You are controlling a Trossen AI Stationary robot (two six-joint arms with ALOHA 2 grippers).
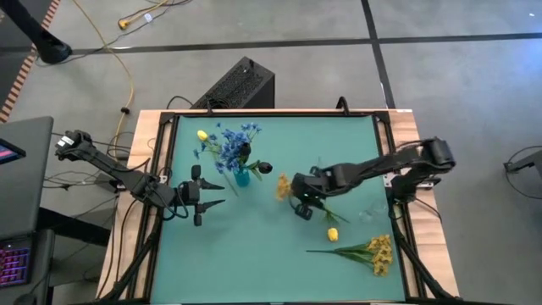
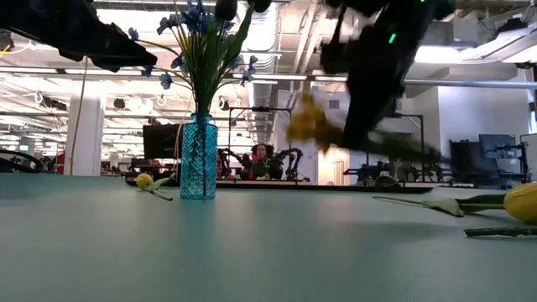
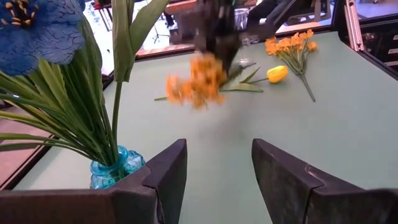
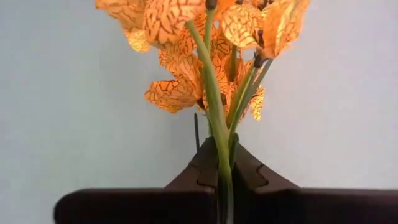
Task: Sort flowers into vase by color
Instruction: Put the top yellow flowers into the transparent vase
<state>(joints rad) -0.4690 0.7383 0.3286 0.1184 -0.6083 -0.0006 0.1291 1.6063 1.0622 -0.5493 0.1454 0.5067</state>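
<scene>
Green table (image 1: 254,254): blue vase (image 1: 242,178) holds blue flowers (image 1: 230,142) and a dark bud (image 1: 265,168).

Low view: right hand (image 2: 369,84) and its orange sprig (image 2: 309,119) motion-blurred. Yellow bud (image 2: 522,201) cut by frame edge. Blue blossoms' (image 2: 195,18) tops cropped.

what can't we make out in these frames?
- Low view: right gripper and its orange sprig motion-blurred; arm cut off by top edge.
- Left wrist view: same sprig smeared.
- Right wrist view: sprig's stem end hidden behind the fingers.
- High view: clear object near right edge too faint to identify.
</scene>
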